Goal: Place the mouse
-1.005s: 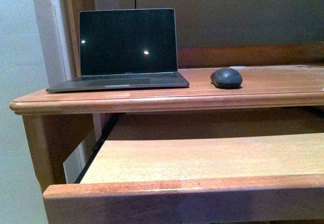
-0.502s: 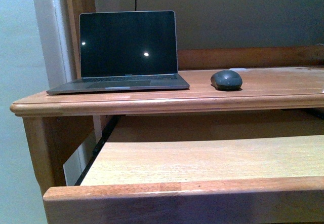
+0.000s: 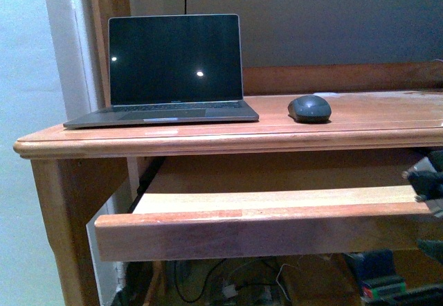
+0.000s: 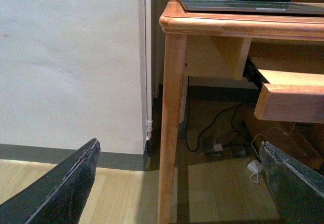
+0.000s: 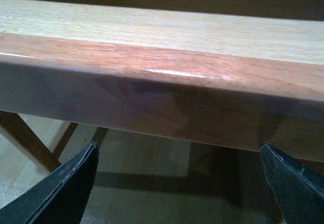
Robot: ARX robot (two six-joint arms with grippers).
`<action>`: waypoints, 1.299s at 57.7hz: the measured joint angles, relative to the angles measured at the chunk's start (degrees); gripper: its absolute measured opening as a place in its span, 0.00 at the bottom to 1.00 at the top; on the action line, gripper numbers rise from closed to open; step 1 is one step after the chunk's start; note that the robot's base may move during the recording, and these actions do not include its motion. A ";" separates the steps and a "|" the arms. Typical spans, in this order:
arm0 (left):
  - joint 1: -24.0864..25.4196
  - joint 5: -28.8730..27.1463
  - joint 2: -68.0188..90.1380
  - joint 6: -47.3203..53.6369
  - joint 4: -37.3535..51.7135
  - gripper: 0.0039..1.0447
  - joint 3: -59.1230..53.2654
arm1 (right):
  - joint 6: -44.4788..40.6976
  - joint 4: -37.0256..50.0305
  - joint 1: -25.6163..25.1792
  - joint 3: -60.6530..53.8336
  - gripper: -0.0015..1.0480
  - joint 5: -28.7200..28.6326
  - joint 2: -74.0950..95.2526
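Observation:
The mouse [image 3: 309,108], a small dark grey dome, rests on the wooden desk top [image 3: 387,122] just right of the open laptop [image 3: 173,67]. My right gripper [image 3: 426,181] shows at the right edge of the front view, level with the pull-out tray [image 3: 263,230]. In the right wrist view it [image 5: 179,145] is open and empty, facing the tray's front rail [image 5: 162,97]. My left gripper [image 4: 178,144] is open and empty, low beside the desk's left leg [image 4: 169,133], far from the mouse. It is not in the front view.
The laptop's front edge [image 4: 243,5] shows on the desk in the left wrist view. A white wall [image 4: 71,62] stands left of the desk. Cables and a white plug [image 4: 254,167] lie on the floor under it. The tray's end [image 4: 291,100] juts out.
The pull-out tray has slid back toward the desk, uncovering the floor below. My right gripper has come into the front view at the right edge. The mouse and laptop have not moved.

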 joint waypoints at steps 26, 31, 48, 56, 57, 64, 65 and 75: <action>0.00 0.00 0.00 -0.02 0.00 0.93 0.00 | -0.92 -6.51 3.02 25.31 0.93 8.61 18.25; 0.00 0.00 0.00 -0.02 0.00 0.93 0.00 | -0.46 -7.96 3.37 28.04 0.93 11.96 20.26; 0.00 0.00 0.00 -0.02 0.00 0.93 0.00 | 4.76 -11.37 1.86 26.60 0.93 7.65 15.76; 0.00 0.00 0.00 -0.02 0.00 0.93 0.00 | 8.92 -12.85 -1.11 17.66 0.93 3.61 3.50; 0.00 0.00 0.00 -0.02 0.00 0.93 0.00 | 9.14 -12.90 -1.40 16.85 0.93 3.28 2.32; 0.00 0.00 0.00 -0.02 0.00 0.93 0.00 | 12.07 -14.99 -5.35 8.31 0.93 -0.87 -10.62; 0.00 0.00 -0.02 -0.02 0.00 0.93 0.00 | 12.44 -15.52 -6.29 6.71 0.93 -1.79 -13.14; 0.00 0.00 -0.02 0.00 0.00 0.93 0.00 | 14.95 -22.25 -14.67 -5.66 0.93 -10.34 -33.00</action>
